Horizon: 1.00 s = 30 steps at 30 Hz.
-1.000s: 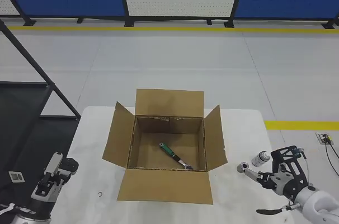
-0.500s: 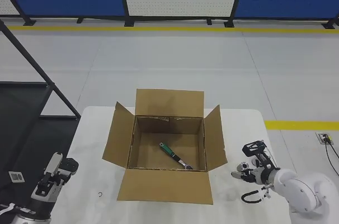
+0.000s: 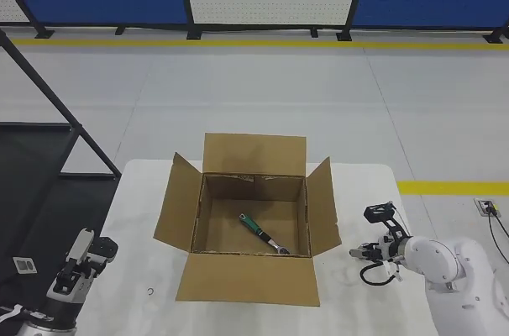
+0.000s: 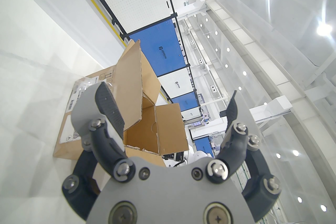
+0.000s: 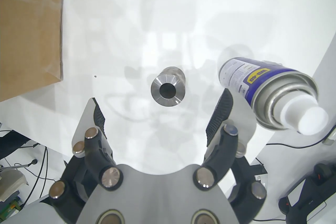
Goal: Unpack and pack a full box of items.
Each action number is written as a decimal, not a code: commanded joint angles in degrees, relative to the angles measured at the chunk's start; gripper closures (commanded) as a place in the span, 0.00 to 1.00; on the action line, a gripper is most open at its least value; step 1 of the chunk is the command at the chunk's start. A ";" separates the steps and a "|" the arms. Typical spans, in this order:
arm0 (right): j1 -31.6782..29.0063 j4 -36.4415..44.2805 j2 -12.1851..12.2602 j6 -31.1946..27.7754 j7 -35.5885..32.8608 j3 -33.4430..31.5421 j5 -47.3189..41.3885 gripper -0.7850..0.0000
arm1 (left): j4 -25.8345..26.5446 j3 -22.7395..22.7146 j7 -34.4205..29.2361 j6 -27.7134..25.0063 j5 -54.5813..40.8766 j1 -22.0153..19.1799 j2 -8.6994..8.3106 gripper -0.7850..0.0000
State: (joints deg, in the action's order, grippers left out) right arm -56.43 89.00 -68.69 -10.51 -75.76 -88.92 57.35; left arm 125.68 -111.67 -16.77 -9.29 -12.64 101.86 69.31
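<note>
Overhead, an open box (image 3: 253, 153) sat mid-desk (image 3: 141, 252), a wrench (image 3: 261, 233) inside. Beside it, the right tool (image 5: 161, 100), fingers apart, hovered over an upright socket (image 5: 168, 89) near a spray can (image 5: 262, 88). At the desk's left edge, the left tool (image 4: 169, 92) also gaped apart.

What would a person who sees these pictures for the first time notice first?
The open box in the middle of the table, with a green-handled wrench lying inside. To its right, the open right gripper hangs above a steel socket, a spray can beside it.

Open cardboard box (image 3: 246, 290) holding green-handled wrench (image 3: 260, 232), steel socket (image 5: 168, 90) upright beside spray can (image 5: 265, 88)
</note>
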 commanded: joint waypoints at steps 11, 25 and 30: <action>2.88 -4.82 0.35 3.82 0.43 3.12 1.42 0.47 | 0.00 0.00 0.00 0.00 0.00 0.00 0.00 0.00; 4.22 -7.13 0.81 5.45 1.09 5.24 1.06 0.49 | 0.00 0.00 0.00 0.00 0.00 0.00 0.00 0.00; 5.05 -8.48 0.91 5.99 1.21 6.23 1.19 0.50 | 0.00 0.00 0.00 0.00 0.00 0.00 0.00 0.00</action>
State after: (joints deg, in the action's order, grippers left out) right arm -51.53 80.80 -67.80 -4.63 -74.54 -82.87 58.51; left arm 125.68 -111.67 -16.77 -9.29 -12.64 101.86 69.31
